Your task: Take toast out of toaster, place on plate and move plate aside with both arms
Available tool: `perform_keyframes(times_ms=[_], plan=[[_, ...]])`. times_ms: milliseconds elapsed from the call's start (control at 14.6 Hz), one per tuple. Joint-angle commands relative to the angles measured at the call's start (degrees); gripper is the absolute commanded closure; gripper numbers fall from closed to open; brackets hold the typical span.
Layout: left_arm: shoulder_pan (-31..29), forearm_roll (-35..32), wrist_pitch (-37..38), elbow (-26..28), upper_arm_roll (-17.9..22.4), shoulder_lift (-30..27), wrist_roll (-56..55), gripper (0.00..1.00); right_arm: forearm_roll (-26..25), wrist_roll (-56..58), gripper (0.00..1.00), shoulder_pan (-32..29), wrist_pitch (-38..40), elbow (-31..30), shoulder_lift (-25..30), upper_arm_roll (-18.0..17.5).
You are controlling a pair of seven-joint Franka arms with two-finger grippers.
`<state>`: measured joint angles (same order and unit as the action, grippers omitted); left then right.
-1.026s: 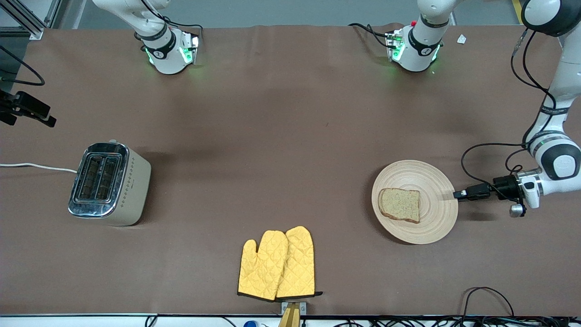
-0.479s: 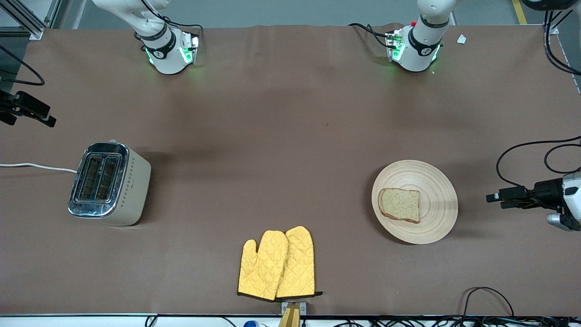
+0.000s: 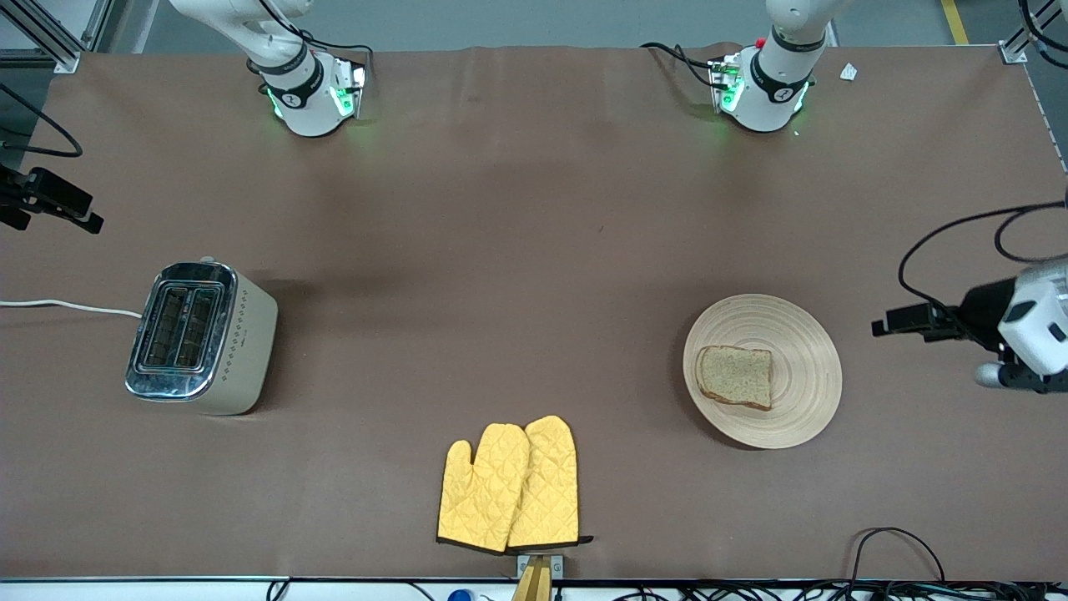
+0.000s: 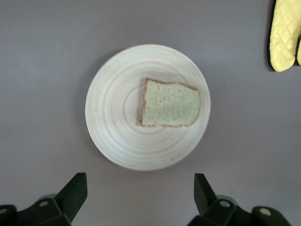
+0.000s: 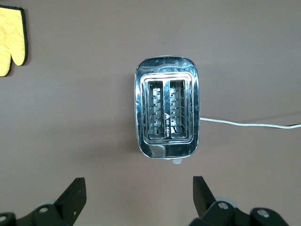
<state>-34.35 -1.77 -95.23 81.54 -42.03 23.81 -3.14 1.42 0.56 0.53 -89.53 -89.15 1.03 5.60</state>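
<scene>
Toast [image 3: 734,376], the brown speckled slice, lies on the round grooved wooden plate [image 3: 801,401], apart from your left gripper [image 3: 886,323]; re-approach carelessly and you could knock it. Left wrist view: its fingers [image 4: 73,195] gape, empty. Right wrist view: right gripper [image 5: 138,200] spread, empty, above the chrome-topped toaster [image 5: 167,113]
</scene>
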Motion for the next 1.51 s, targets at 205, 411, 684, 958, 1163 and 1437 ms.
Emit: perform_keyframes(times_ms=[205, 411, 684, 958, 1163, 1437], plan=[[3.75, -1.74, 4.6, 1.43, 1.31, -9.3, -1.7, 0.0, -0.81, 0.67, 0.0, -0.79, -0.29, -0.15, 1.43, -0.86], [16.55, -1.74, 6.36, 1.78, 15.26, -14.48, -1.61, 0.0, -0.98, 0.75, 0.0, -0.53, 1.19, 2.39, 1.17, -0.86], [28.87, -0.95, 9.43, 2.56, 28.81, -19.32, -1.35, 0.0, -1.6, 1.71, 0.0, -0.35, 2.26, 3.37, 0.55, -0.77], [36.28, 1.15, 10.85, 8.53, 37.37, -25.82, -1.17, 0.0, -1.77, 2.51, 0.0, 0.0, 2.34, 3.37, 0.64, -0.77], [37.51, 1.42, 10.85, 11.17, 37.37, -28.29, -1.26, 0.0, -2.74, 2.51, 0.0, 0.97, 2.35, 3.37, 0.64, -0.68], [37.25, 1.42, 10.85, 11.1, 36.84, -29.0, -1.43, 0.0, -2.65, 2.16, 0.0, 0.79, 2.35, 3.28, 0.55, -0.68]])
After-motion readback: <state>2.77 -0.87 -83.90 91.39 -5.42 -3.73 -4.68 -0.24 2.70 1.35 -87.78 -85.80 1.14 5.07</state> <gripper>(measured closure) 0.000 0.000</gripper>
